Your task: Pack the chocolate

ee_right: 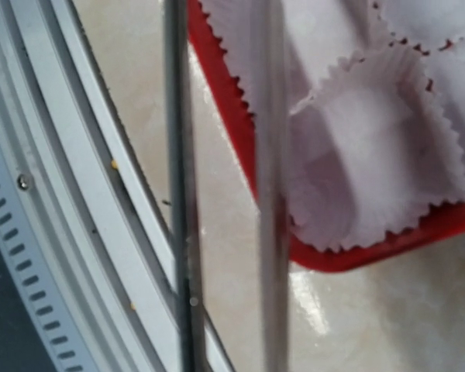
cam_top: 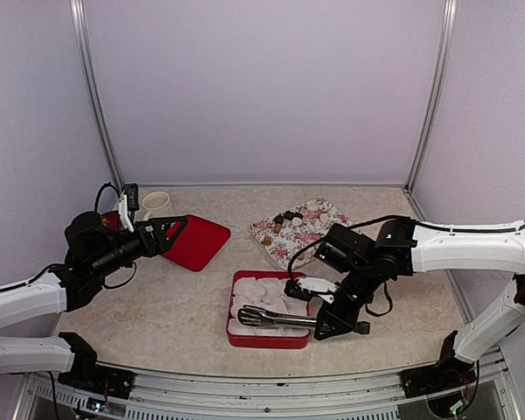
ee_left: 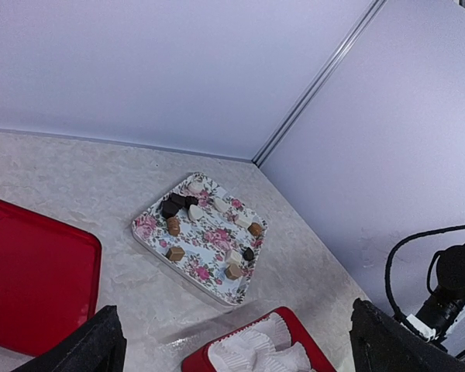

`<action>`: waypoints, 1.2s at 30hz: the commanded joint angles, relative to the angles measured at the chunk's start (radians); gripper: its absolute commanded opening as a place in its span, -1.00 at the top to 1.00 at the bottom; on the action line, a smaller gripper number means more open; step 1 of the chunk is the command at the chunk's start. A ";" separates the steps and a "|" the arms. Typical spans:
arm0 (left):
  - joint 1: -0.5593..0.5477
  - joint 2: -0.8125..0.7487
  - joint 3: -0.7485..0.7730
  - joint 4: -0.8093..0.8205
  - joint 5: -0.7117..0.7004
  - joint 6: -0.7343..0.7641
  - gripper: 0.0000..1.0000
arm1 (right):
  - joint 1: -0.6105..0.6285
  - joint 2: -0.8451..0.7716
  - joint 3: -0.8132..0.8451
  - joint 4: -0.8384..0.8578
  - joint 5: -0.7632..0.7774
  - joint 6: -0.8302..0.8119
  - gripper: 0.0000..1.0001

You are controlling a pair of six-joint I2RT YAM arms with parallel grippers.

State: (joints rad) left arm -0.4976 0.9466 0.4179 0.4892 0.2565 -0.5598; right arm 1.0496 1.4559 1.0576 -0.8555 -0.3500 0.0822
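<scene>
At the handle of the tongs (cam_top: 276, 318), the right fingers (cam_top: 341, 325) are opening, with the tong tips over the white paper cups (cam_top: 267, 297) in the red box (cam_top: 267, 341). Beyond the box, the chocolate (ee_left: 173, 225) sits on a floral tray (ee_left: 205, 267). Left of the box, the left fingers (ee_left: 93, 349) hang spread wide, holding nothing.

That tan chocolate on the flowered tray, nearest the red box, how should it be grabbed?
Probably come straight down and pinch the tan chocolate across its side faces: it's a small block sitting flat on the tray, a dark piece close beside it.
</scene>
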 commanded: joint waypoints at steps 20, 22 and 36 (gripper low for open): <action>0.007 0.001 0.000 0.018 -0.007 0.030 -0.98 | 0.008 0.030 0.074 0.001 -0.036 -0.020 0.32; 0.007 0.001 0.001 0.020 -0.009 0.030 -0.97 | 0.003 0.010 0.080 0.013 -0.011 -0.008 0.34; 0.008 0.012 -0.009 0.046 -0.007 0.019 -0.98 | -0.365 -0.097 0.117 0.070 0.178 0.005 0.31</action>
State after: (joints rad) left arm -0.4976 0.9497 0.4175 0.4953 0.2539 -0.5453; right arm 0.7521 1.3853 1.1568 -0.8097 -0.2520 0.0952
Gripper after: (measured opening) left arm 0.987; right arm 0.344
